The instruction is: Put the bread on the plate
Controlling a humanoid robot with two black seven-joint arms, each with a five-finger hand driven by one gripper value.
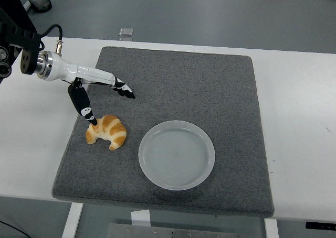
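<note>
The left hand (100,94) hangs spread and empty over the bread (106,131), thumb at its top, poised to grasp, left of the plate (177,154).

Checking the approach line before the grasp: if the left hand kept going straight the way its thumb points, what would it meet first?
Probably the croissant: the left hand is open, its thumb angled down with the tip at the bread's upper left edge. Whether they touch is unclear from this view.
</note>
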